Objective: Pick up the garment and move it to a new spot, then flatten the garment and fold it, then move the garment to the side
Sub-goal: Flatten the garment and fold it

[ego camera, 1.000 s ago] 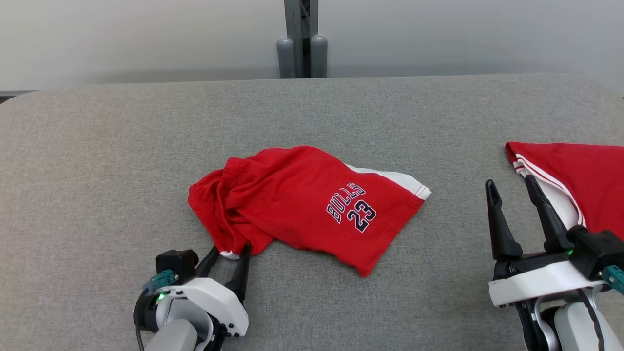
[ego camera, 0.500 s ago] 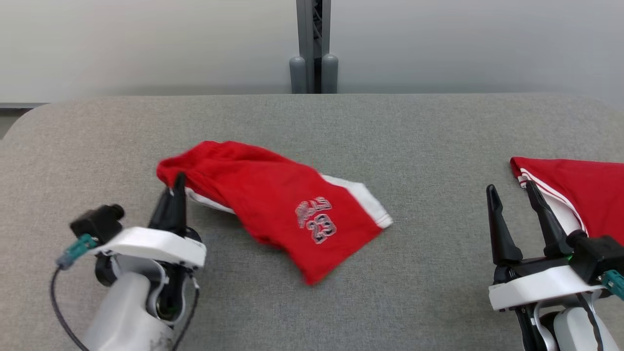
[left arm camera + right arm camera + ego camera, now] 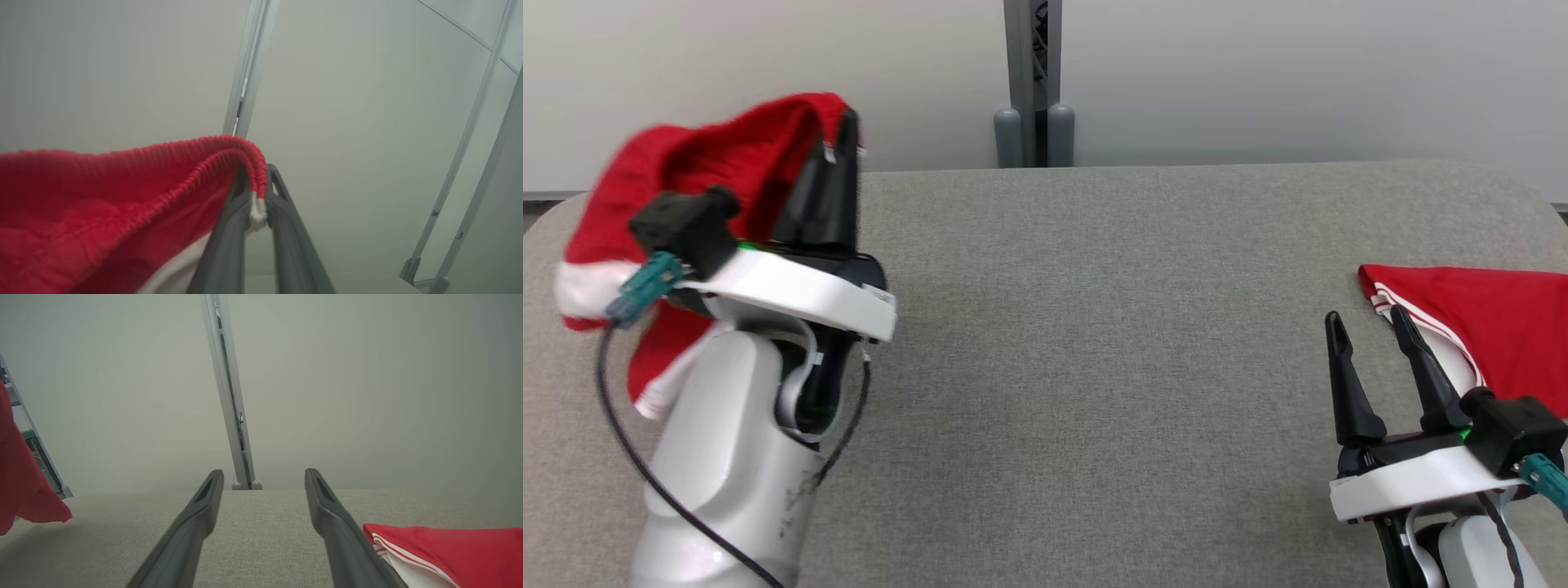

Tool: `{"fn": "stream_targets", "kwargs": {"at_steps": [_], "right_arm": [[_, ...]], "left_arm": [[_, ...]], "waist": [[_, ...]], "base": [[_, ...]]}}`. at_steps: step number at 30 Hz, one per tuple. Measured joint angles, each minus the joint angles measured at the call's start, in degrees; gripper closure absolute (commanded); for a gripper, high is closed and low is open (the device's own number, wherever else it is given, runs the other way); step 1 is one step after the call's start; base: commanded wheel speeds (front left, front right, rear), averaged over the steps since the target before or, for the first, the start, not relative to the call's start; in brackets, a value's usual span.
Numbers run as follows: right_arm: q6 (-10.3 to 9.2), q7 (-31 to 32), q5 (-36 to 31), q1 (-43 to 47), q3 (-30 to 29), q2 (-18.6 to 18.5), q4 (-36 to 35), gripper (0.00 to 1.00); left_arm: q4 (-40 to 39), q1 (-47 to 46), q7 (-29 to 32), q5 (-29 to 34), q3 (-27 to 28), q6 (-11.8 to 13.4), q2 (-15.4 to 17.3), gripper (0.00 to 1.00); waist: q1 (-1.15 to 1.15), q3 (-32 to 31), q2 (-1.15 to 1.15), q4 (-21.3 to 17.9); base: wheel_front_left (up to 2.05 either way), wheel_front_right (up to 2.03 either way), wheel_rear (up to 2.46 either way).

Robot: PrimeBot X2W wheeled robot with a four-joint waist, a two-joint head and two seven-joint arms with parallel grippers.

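From the head view, my left gripper (image 3: 844, 135) is clamped shut on the elastic waistband of the red jersey shorts with white trim (image 3: 678, 167), holding them up in the air over the left end of the grey fabric-covered table (image 3: 1094, 327). My right gripper (image 3: 1364, 320) hovers over the table's right end, fingers spread wide and holding nothing, just beside a folded red garment with white stripes (image 3: 1499, 331).

My left wrist view shows the ribbed waistband pinched between my fingers (image 3: 229, 228), the shorts (image 3: 102, 196) draping away to the left.

My right wrist view shows my parted fingers (image 3: 192, 522) above the table (image 3: 265, 535), the shorts (image 3: 18, 477) hanging at its far left and the folded garment (image 3: 453, 547) lying on its right.
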Motion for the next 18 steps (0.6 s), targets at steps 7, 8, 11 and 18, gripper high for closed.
{"fn": "stream_targets", "kwargs": {"at_steps": [7, 8, 11, 18], "right_arm": [[0.00, 0.00, 0.33, -1.60, 0.52, 0.26, -0.22, 0.00], [0.00, 0.00, 0.41, -1.80, 0.65, 0.33, -0.22, 0.00], [0.00, 0.00, 0.87, -3.77, 1.67, 0.45, -0.33, 0.00], [0.00, 0.00, 2.19, -5.92, 3.33, 0.64, -0.43, 0.00]], "left_arm": [[4.42, -0.36, 7.13, 2.66, -12.01, -0.22, -2.86, 1.00], [5.38, -0.35, 7.62, 2.40, -13.50, -0.24, -3.19, 1.00], [9.37, -0.60, 7.90, 1.85, -19.12, -0.30, -3.58, 1.00], [12.02, -3.03, 4.99, -5.11, -31.32, 0.86, -3.63, 1.00]], "waist": [[0.00, 2.16, 0.00, -2.96], [0.00, 2.63, 0.00, -3.50], [0.00, 4.67, 0.00, -6.16], [0.00, 7.93, 0.00, -11.58]], "base": [[0.00, 0.00, 0.00], [0.00, 0.00, 0.00], [0.00, 0.00, 0.00], [0.00, 0.00, 0.00]]}}
